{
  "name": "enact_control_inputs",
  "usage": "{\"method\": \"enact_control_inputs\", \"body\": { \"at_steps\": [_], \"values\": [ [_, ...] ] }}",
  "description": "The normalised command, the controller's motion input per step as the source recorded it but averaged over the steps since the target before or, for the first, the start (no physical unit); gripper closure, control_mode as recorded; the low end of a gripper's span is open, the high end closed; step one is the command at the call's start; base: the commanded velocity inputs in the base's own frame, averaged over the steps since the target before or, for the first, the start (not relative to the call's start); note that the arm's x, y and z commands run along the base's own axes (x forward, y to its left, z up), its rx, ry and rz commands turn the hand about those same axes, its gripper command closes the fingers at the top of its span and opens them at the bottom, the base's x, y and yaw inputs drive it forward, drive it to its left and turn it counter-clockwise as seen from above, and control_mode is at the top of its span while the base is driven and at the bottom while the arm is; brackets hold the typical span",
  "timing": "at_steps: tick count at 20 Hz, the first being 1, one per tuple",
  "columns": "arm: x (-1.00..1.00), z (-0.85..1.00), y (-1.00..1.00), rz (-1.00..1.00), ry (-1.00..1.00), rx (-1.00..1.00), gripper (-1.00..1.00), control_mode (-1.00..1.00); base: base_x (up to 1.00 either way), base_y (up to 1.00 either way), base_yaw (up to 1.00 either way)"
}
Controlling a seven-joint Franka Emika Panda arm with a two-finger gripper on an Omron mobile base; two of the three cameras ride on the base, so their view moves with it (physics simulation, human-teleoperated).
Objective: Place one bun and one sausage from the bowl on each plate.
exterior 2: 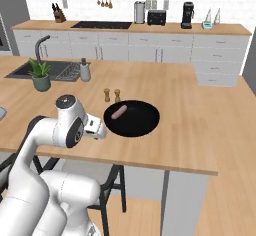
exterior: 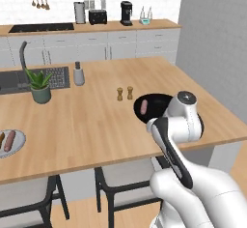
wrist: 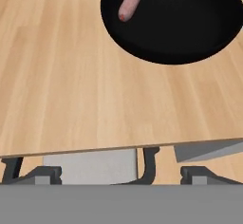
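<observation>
- Counter (exterior: pixel 96 121): long wooden island top, spreading ahead of the jaws and to both sides of them; its near edge sits just under the hand, stools below it.
- Bowl (exterior 2: pixel 142 125): wide glossy black dish, ahead of the jaws and a little to their right in the hand view, well inside the counter's near edge.
- Plate (exterior: pixel 19 147): pale and flat, far off to the left of the jaws, near the counter's front edge. It carries one pinkish sausage and an orange-tan bun beside it, so this plate looks served.
- Gripper (exterior 2: pixel 101 131): hovers low over the counter edge, short of the bowl, empty. The jaws stand spread wide, nothing between them.
- Sausage (wrist: pixel 131 0): lone pinkish-brown cylinder, lying inside the bowl at its far-left part, beyond the jaws and apart from them. No bun seen in the bowl.
- Shakers (exterior: pixel 125 93): small pair, past the bowl from the jaws.
- Step in hand, as judged: approach for picking the remaining sausage.
- Next move calls for: reaching forward over the bowl rim, turning the jaws across the sausage's short width, lowering, then closing. The curved glossy floor may let it roll.
</observation>
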Motion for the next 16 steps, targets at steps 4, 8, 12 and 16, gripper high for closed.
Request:
{"method": "enact_control_inputs", "body": {
  "at_steps": [4, 8, 12, 16],
  "values": [
    [0.32, 0.26, 0.00, 0.00, -0.13, 0.00, -1.00, -1.00, 0.00, 0.00, 0.00],
    [0.73, 0.44, -0.20, -0.08, 0.00, 0.12, -1.00, -1.00, 0.00, 0.00, 0.00],
    [1.00, 0.46, -0.32, -0.05, 0.04, 0.35, -1.00, -1.00, 0.00, 0.00, 0.00],
    [0.95, 0.52, -0.39, -0.02, 0.15, 0.37, -1.00, -1.00, 0.00, 0.00, 0.00]
  ]
}}
